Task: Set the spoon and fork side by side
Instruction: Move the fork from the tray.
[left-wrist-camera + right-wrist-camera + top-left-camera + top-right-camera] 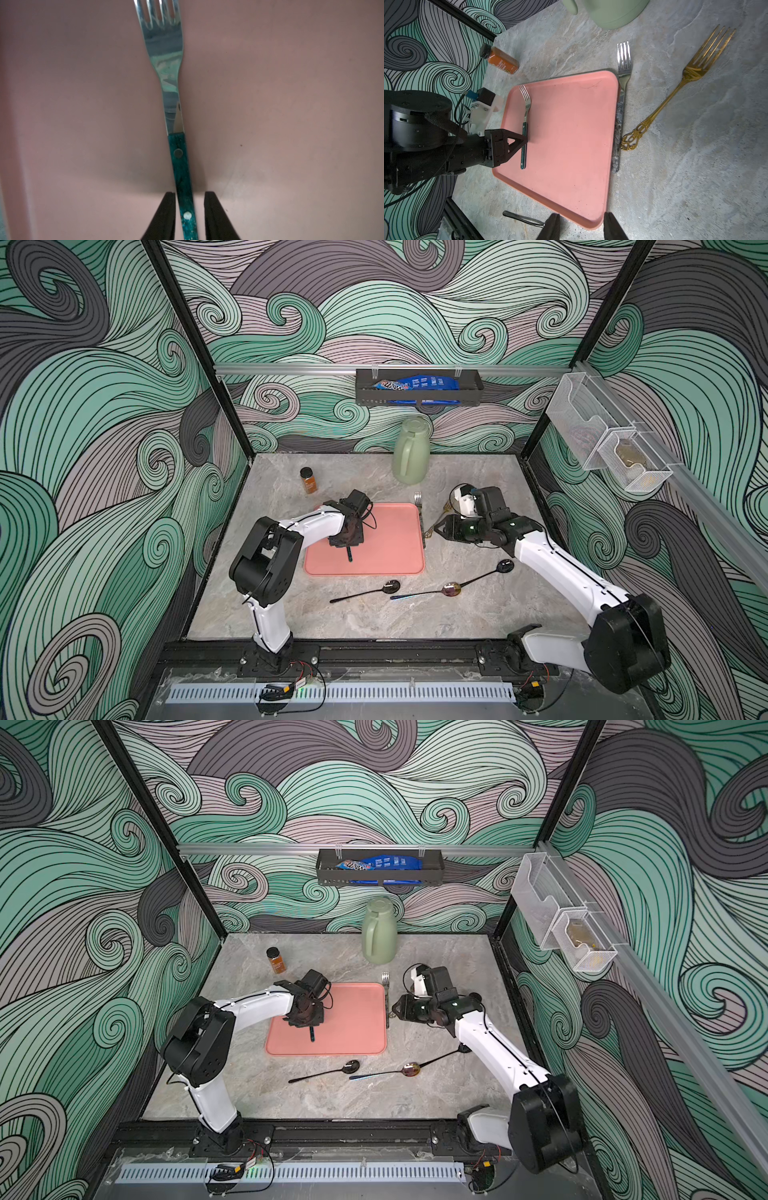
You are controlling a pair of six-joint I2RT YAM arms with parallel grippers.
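**Left claw** (189,193): lowered over a salmon-pink rectangular plastic tray (571,145). Its jaws are narrow and straddle the handle of a steel fork with a teal handle (173,116), which lies flat on the tray with its tines pointing away from the claw. One black finger (167,207) sits right at the handle. The opposite finger (214,207) stands off with a visible gap, so the fork is not clamped.

**Right claw** (581,216): jaws moderately wide and empty, just beside the tray's edge above the grey marbled tabletop (332,622). Ahead of this claw a silver fork with a grey marbled handle (620,104) touches the tray edge, with an ornate gold fork (675,89) beside it.

**Spoons**: all on the tabletop, nearer the arm bases than either claw. They are a black spoon (363,593), an iridescent spoon (424,593) and a second black spoon (484,574).
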